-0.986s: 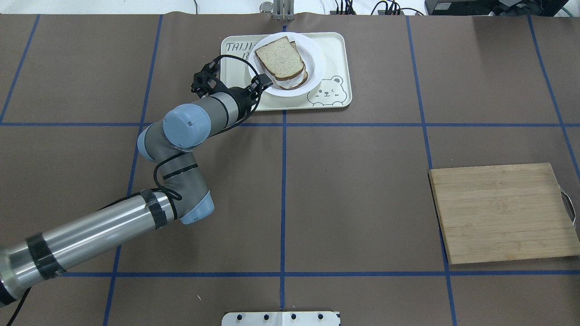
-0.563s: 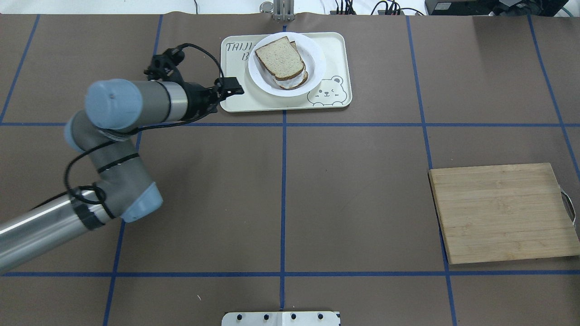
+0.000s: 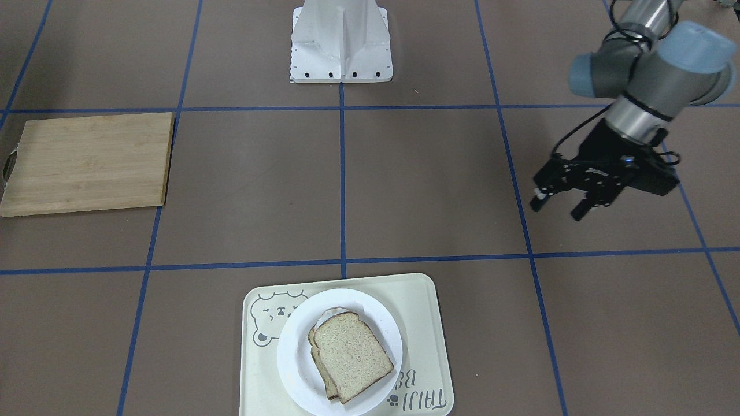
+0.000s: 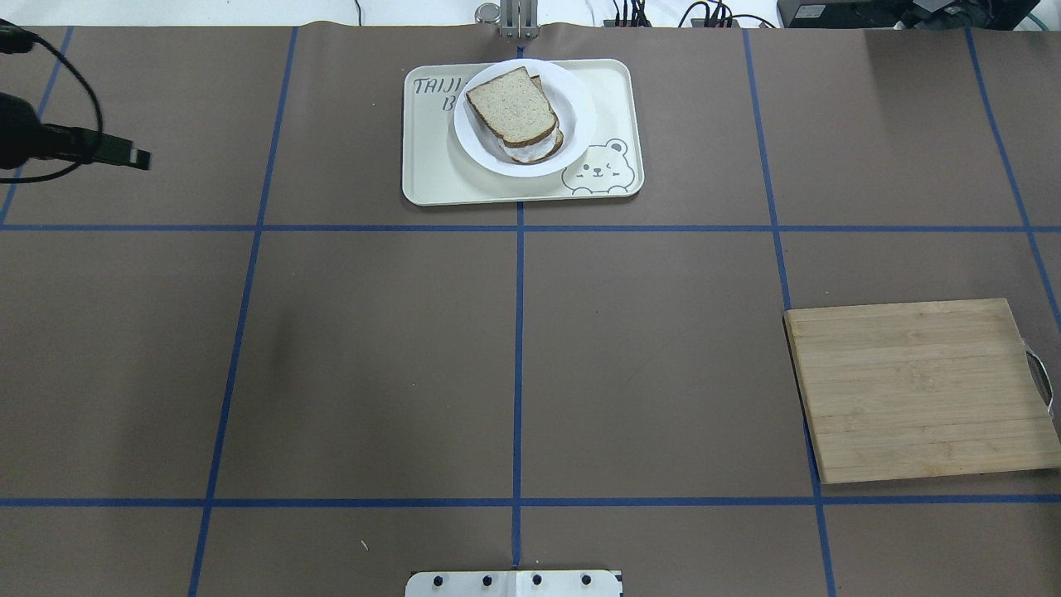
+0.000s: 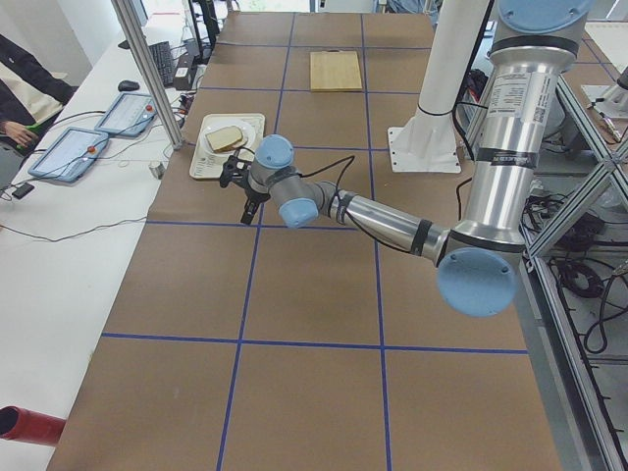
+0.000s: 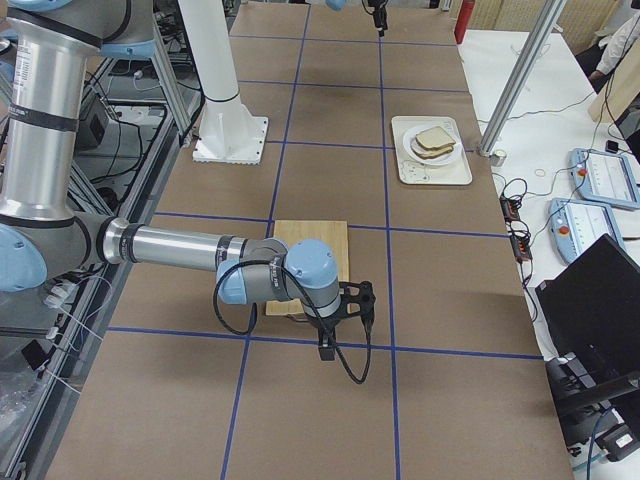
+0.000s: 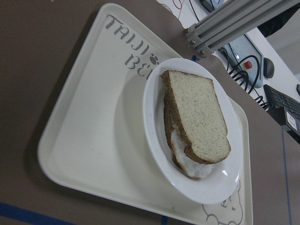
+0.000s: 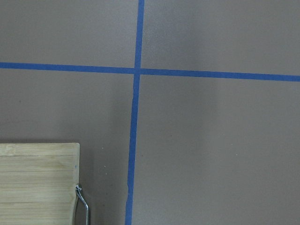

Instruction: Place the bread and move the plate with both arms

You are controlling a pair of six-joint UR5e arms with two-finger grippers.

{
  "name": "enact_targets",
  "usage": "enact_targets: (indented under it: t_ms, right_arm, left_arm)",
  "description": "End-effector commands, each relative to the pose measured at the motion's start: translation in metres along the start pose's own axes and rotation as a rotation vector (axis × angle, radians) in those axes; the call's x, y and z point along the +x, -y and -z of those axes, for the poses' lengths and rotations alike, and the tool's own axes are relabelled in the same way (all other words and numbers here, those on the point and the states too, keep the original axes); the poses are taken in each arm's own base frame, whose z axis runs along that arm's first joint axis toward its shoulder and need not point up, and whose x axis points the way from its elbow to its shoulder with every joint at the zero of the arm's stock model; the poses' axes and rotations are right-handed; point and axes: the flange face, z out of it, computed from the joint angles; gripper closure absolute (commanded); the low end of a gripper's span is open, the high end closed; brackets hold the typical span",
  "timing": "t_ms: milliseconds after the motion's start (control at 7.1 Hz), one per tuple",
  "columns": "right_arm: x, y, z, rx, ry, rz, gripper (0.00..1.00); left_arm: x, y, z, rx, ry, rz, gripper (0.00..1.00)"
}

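Observation:
The plain bread lies on top of the egg slice on the white plate, which sits on the cream bear tray at the table's far middle. The left wrist view shows the bread, plate and tray from the side. My left gripper is open and empty above bare table, well clear of the tray; in the overhead view my left gripper is at the left edge. My right gripper hovers beside the cutting board; it is open.
A wooden cutting board with a metal handle lies at the table's right side; it also shows in the front-facing view. The robot's white base stands at the near middle edge. Blue tape lines cross the brown table cover.
My left arm has drawn back from the plate's edge and swung far to the left, empty. The bread, plate and tray have not moved.

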Motion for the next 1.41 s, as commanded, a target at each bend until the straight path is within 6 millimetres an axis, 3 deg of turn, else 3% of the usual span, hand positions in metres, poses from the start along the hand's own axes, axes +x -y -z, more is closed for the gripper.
enact_targets:
  t_ms: [0,141,282,423,563,845,1268]
  right_arm:
    - [0.0,-0.001,0.001,0.001,0.0,0.005,0.0]
    - [0.0,-0.001,0.001,0.001,0.0,0.005,0.0]
    - [0.0,-0.001,0.0,0.0,0.0,0.006,0.0]
    - [0.0,-0.001,0.0,0.0,0.0,0.01,0.0]
    - [-0.001,0.0,0.0,-0.004,0.0,0.038,0.0]
    - [-0.007,0.002,-0.003,-0.025,0.002,0.043,0.0]
    - [-0.015,0.003,-0.007,-0.049,0.006,0.048,0.0]
  left_arm:
    - [-0.121,-0.022,0.054,-0.195,0.133,-0.231,0.01]
    - [-0.162,-0.028,0.082,-0.284,0.151,-0.187,0.01]
    - [-0.191,-0.049,0.095,-0.376,0.148,-0.144,0.01]
    - [-0.203,-0.06,0.102,-0.437,0.16,-0.059,0.01]
    - [-0.232,-0.075,0.134,-0.393,0.18,0.019,0.01]
    - [-0.25,-0.106,0.139,-0.409,0.192,0.073,0.01]
    - [-0.25,-0.129,0.14,-0.424,0.19,0.077,0.01]
